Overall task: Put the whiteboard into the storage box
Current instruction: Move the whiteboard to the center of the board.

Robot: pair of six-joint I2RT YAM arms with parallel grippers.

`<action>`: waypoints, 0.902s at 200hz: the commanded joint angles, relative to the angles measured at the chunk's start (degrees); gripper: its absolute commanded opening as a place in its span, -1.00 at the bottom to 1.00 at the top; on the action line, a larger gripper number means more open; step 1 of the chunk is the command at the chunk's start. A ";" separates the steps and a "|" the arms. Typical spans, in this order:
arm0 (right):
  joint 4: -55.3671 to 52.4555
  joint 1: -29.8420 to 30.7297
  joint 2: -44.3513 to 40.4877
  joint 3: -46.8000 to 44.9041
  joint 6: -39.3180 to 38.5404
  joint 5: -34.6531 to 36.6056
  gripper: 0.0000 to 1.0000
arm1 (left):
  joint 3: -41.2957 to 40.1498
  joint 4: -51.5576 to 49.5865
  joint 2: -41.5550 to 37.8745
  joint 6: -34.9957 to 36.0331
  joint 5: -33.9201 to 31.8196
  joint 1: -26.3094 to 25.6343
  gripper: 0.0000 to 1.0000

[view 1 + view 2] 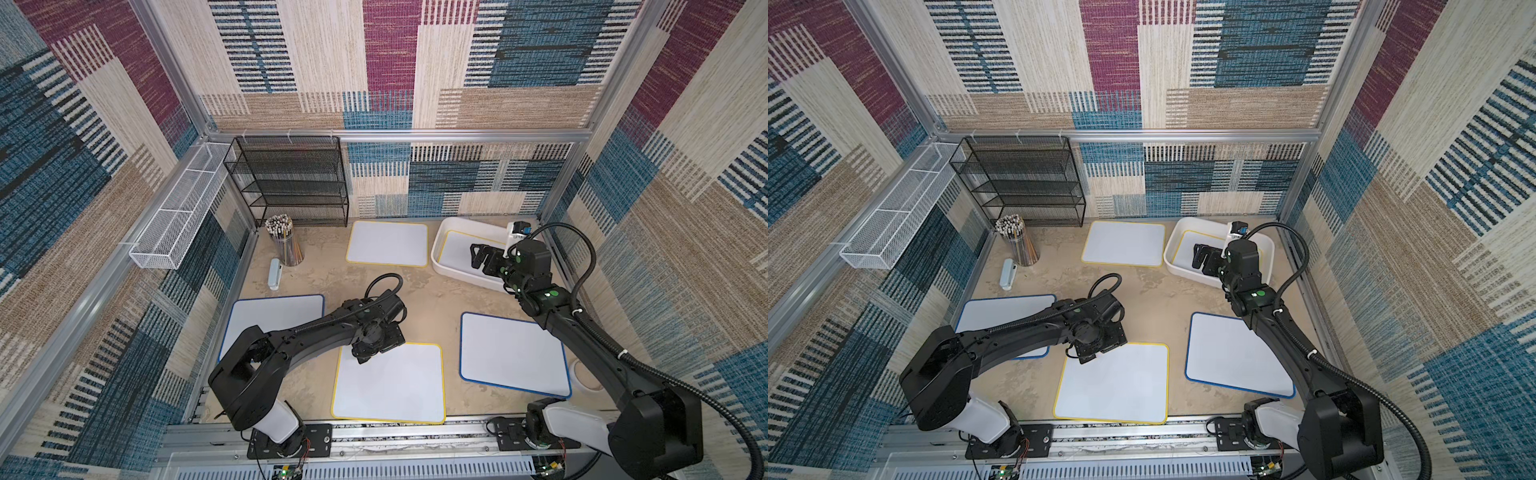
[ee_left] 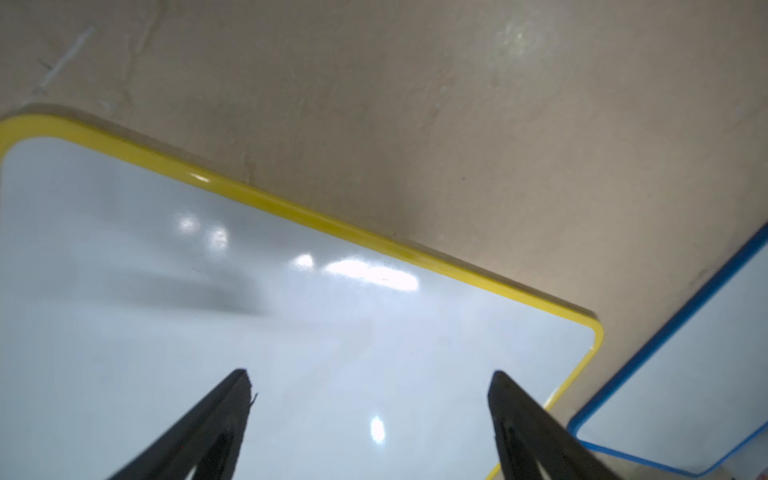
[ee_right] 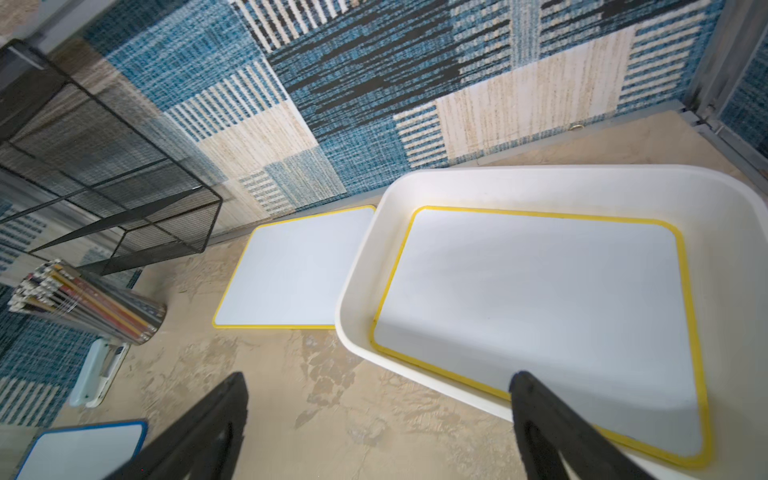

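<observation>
1. Nearest the front rail, a near yellow-rimmed whiteboard is seen flat on the tan table. The left gripper is held just above its far left corner, fingers parted and nothing gripped between them.
2. To either side, two more boards are laid flat: a left blue-rimmed whiteboard, partly hidden under the left arm, and a right blue-rimmed whiteboard.
3. Farther back on the left, a pale stapler is seen just beside a pencil cup, which is packed with pencils.
4. At the far right corner, the storage box is shown with one boxed yellow-rimmed whiteboard lying flat and slightly askew inside, covering most of its floor. The right gripper is hung over the box's near wall, fingers spread wide and empty. A far yellow-rimmed whiteboard is laid just beside the box.
5. Against the back wall, a black mesh rack is stood; a white wire tray is fixed along the left wall.
6. Five whiteboards are counted: three yellow-rimmed, two blue-rimmed; one box, one cup, one rack, one tray.
</observation>
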 commanded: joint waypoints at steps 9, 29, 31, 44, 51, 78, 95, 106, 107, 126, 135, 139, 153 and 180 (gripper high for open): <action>0.55 2.47 -0.68 -1.23 -0.18 -0.45 1.00 | -1.38 3.27 1.33 -3.48 -2.59 0.29 0.82; 0.83 4.12 -1.62 -2.29 0.28 -0.65 1.00 | -0.78 4.12 2.98 -3.35 -3.88 0.76 0.82; 0.91 4.19 -1.72 -2.34 0.37 -0.64 1.00 | -0.70 4.21 3.12 -3.40 -3.99 0.80 0.82; 0.82 4.87 -2.43 -2.94 0.60 -0.55 1.00 | -0.24 5.34 4.39 -3.11 -3.85 1.48 0.82; 0.64 5.15 -2.84 -3.18 0.65 -0.44 1.00 | 0.16 5.66 5.04 -2.77 -3.85 1.84 0.81; -0.08 5.94 -4.78 -3.91 0.95 -0.51 1.00 | 2.80 6.03 8.19 0.72 -4.79 3.21 0.79; -0.65 6.21 -5.76 -4.33 1.14 -0.43 1.00 | 4.88 6.23 10.58 3.34 -4.95 4.04 0.78; -0.81 6.32 -6.15 -4.54 1.14 -0.51 1.00 | 6.91 6.54 12.69 5.71 -4.89 4.49 0.76; -0.84 6.32 -6.17 -4.55 1.14 -0.51 1.00 | 7.16 6.50 12.85 5.94 -4.90 4.50 0.76; -1.40 6.37 -6.82 -4.92 1.22 -0.43 1.00 | 12.03 6.98 17.23 10.20 -3.58 4.69 0.75; -1.60 6.41 -7.20 -5.20 1.31 -0.43 1.00 | 15.06 6.59 19.65 11.95 -2.94 4.62 0.75; -1.70 6.41 -7.38 -5.34 1.38 -0.43 1.00 | 16.53 6.96 20.66 12.96 -2.35 4.66 0.75; -2.05 6.41 -7.96 -5.66 1.49 -0.25 1.00 | 21.31 6.70 24.36 14.85 -0.46 4.52 0.73; -3.52 6.41 -9.01 -5.68 1.32 0.84 1.00 | 29.88 7.43 29.26 18.35 2.00 3.40 0.73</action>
